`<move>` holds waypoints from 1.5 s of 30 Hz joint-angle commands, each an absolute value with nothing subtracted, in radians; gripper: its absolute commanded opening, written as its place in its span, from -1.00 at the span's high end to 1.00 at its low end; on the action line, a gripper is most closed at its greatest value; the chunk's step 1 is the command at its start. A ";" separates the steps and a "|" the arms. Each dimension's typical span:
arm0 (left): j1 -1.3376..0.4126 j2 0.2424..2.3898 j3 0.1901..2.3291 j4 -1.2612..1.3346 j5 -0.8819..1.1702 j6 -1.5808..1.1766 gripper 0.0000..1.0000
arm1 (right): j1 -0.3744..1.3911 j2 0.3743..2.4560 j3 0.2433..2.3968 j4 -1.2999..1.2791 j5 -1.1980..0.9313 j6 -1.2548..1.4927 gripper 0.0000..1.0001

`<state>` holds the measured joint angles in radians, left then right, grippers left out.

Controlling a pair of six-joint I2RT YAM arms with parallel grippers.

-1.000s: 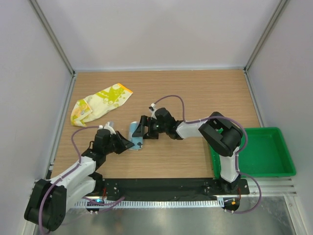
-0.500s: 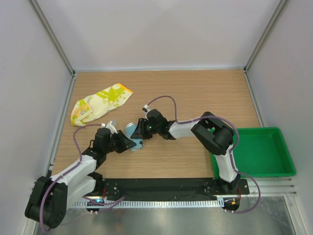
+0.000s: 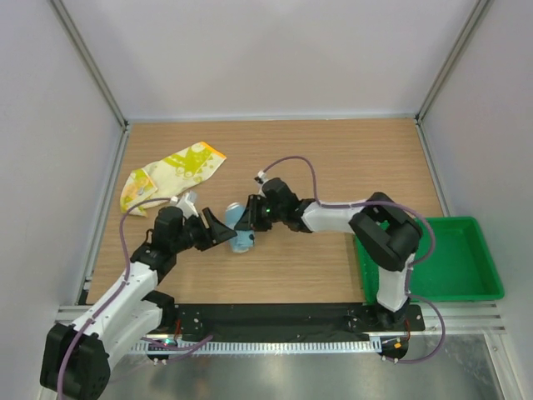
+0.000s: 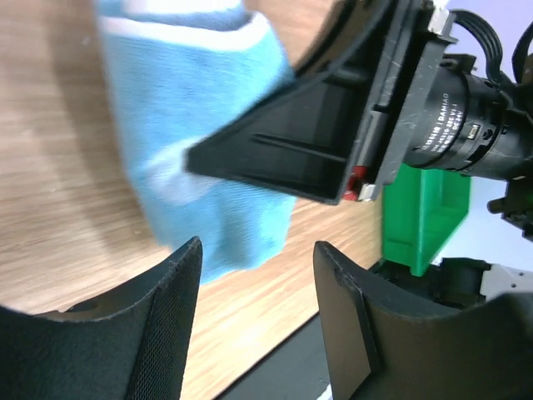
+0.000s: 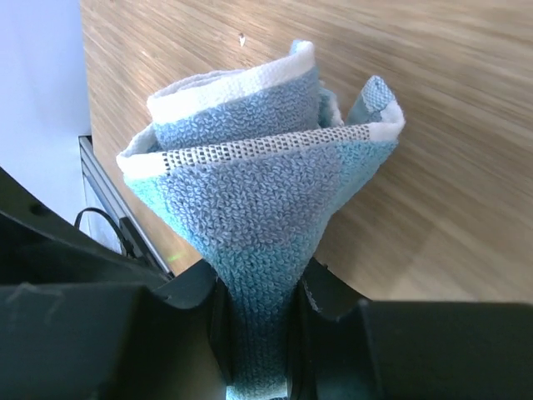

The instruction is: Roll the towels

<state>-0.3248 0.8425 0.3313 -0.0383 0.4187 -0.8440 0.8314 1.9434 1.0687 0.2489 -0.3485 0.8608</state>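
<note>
Nearest, by my right base, sits the green tray point(image 3: 454, 262), which is no part of this job. Farther out, at the middle of the tabletop point(image 3: 333, 158), my right jaws are pinched narrow on the middle of the blue towel point(image 5: 250, 217), which is already wound into a loose roll. From my right wrist the roll flares out of the grip like a cone, its white hem showing in layers. My left jaws stand apart, holding nothing, their tips just beside the other side of the same roll. The cloth is light, soft terry that grips well, but it has no stiffness. Squeezed at one end only, the free end could spring open, so I judge the better hold is across the middle of the roll, over all layers at once. Farthest, toward the back left, the yellow towel point(image 3: 171, 175) lies crumpled and unrolled, well apart from both arms; I would take it by a hem edge.
</note>
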 commanded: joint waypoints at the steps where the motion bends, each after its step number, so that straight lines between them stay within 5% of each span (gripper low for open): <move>1: -0.321 0.814 0.476 -0.205 0.425 -0.786 -0.15 | 0.781 1.702 1.054 0.109 -0.307 0.779 0.97; 9: -0.321 0.818 0.702 -0.491 0.397 -0.637 -0.32 | 0.657 1.268 1.015 -0.412 -0.229 0.620 0.98; 20: -0.319 0.882 0.709 -0.471 0.463 -0.569 -0.32 | 0.476 0.845 1.046 -1.122 0.356 0.644 0.98; 28: -0.319 0.876 0.710 -0.469 0.482 -0.561 -0.29 | 0.474 1.021 1.132 -1.405 0.721 0.822 0.98; 36: -0.319 0.848 0.710 -0.472 0.468 -0.560 -0.29 | 0.474 1.430 1.143 -1.374 0.690 0.735 0.98; 45: -0.319 0.819 0.713 -0.486 0.425 -0.555 -0.28 | 0.492 1.629 1.072 -1.206 0.516 0.615 0.98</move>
<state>-0.3248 0.8345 0.6971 -0.4831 0.4339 -0.5678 0.4789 1.6287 1.0950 -1.2629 0.6022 0.6754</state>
